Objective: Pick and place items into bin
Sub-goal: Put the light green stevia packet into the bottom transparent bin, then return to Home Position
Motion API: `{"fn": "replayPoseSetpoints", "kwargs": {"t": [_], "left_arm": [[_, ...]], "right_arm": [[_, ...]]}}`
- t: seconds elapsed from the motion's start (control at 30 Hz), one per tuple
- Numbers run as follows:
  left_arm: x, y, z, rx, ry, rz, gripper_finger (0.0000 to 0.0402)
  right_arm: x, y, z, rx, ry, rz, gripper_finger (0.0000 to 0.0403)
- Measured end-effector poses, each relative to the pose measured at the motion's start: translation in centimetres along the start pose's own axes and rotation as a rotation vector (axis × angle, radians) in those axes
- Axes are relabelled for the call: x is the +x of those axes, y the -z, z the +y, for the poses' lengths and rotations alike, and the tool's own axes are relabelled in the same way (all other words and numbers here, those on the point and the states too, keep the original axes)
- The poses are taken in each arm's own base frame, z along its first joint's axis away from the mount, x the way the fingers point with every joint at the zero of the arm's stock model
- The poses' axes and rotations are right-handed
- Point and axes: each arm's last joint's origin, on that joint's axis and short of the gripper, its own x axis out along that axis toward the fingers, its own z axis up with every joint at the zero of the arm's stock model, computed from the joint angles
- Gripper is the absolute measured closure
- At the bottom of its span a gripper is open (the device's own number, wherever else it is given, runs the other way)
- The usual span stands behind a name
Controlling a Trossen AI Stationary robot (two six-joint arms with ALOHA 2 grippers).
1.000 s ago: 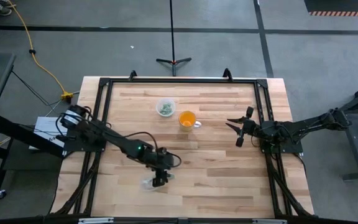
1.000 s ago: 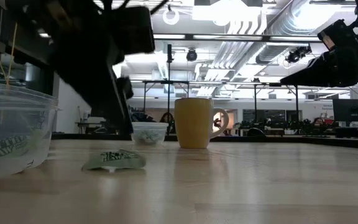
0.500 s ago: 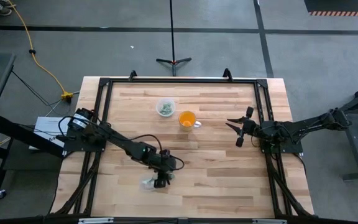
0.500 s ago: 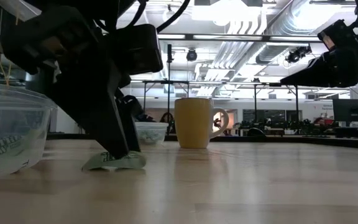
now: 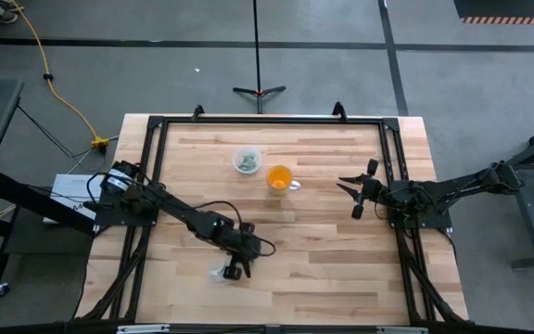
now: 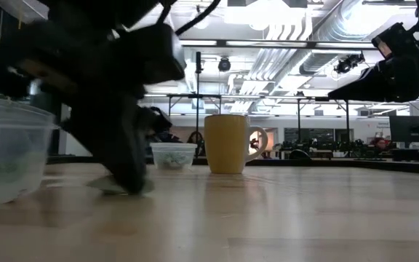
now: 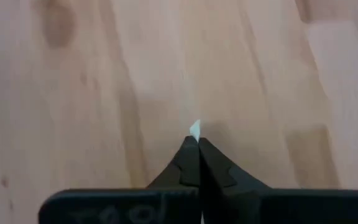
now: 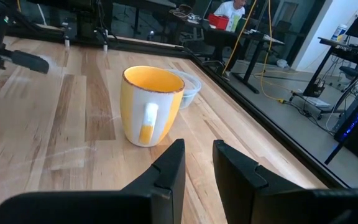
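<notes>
My left gripper [image 7: 194,142] is down at the table near its front edge [image 5: 235,272], shut on one of the items, a tiny pale piece [image 7: 194,129]. A clear plastic bin [image 5: 219,274] stands right beside it, large at the left of the low view [image 6: 6,156]. A second small clear tub [image 5: 246,160] holding green-grey pieces stands at the far middle, next to the orange cup [image 5: 279,176]. My right gripper [image 5: 352,197] hovers open over the table's right side, pointing at the cup [image 8: 151,106], with nothing between its fingers. My left gripper pinches the pale piece between its two fingertips; only a small pointed tip [image 7: 195,128] sticks out past them. The fingers come from above, slanting down at the table. The piece is at the table's surface [image 6: 106,185]; whether it is lifted clear, I cannot tell.
A black metal frame [image 5: 156,167] runs along the table's left, far and right edges. Bare wood lies between the cup and my left gripper. Beyond the table, a tripod stand [image 5: 258,91] and a yellow cable [image 5: 58,88] are on the floor.
My left gripper has come down onto the pale green piece lying beside the near bin and has shut on it. In the low view it now shows blurred, in motion, and covers most of the piece.
</notes>
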Motion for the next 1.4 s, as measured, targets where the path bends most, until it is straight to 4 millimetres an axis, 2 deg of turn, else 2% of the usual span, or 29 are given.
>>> {"fn": "replayPoseSetpoints", "kwargs": {"t": [0.1,0.27,0.4,0.6,0.77,0.97,1.03,1.27,1.4], "left_arm": [[-1.6,-1.1,-0.3,0.018,-0.024,0.006,0.0377],[-5.0,-3.5,-0.8,0.065,-0.135,0.006,0.0349],[-7.3,-4.9,-1.8,0.043,-0.129,0.044,0.0375],[-8.5,-4.5,-4.9,-0.006,-0.137,0.111,0.0375],[-8.7,-3.2,-7.6,-0.049,-0.168,0.141,0.0362],[-8.7,-2.1,-9.6,-0.115,-0.150,0.175,0.0375],[-8.7,-2.0,-9.7,-0.125,-0.150,0.177,0.0356],[-8.9,-1.5,-8.9,-0.202,-0.224,0.228,0.0232],[-9.3,-0.9,-8.1,-0.197,-0.404,0.225,0.0200]], "right_arm": [[0.0,0.0,0.0,0.001,0.000,-0.001,0.0329],[0.0,0.0,0.0,0.005,0.000,-0.004,0.0329],[0.0,-0.1,0.0,0.009,0.000,-0.006,0.0329],[0.0,0.0,0.0,0.011,0.001,-0.004,0.0329],[0.0,-0.1,0.0,0.012,0.003,-0.005,0.0329],[0.0,-0.1,0.0,0.017,0.004,-0.014,0.0329],[0.0,-0.1,0.0,0.019,0.004,-0.013,0.0329],[0.0,-0.1,0.0,0.033,-0.001,-0.014,0.0329],[0.0,-0.1,0.0,0.035,-0.002,-0.014,0.0329]]}}
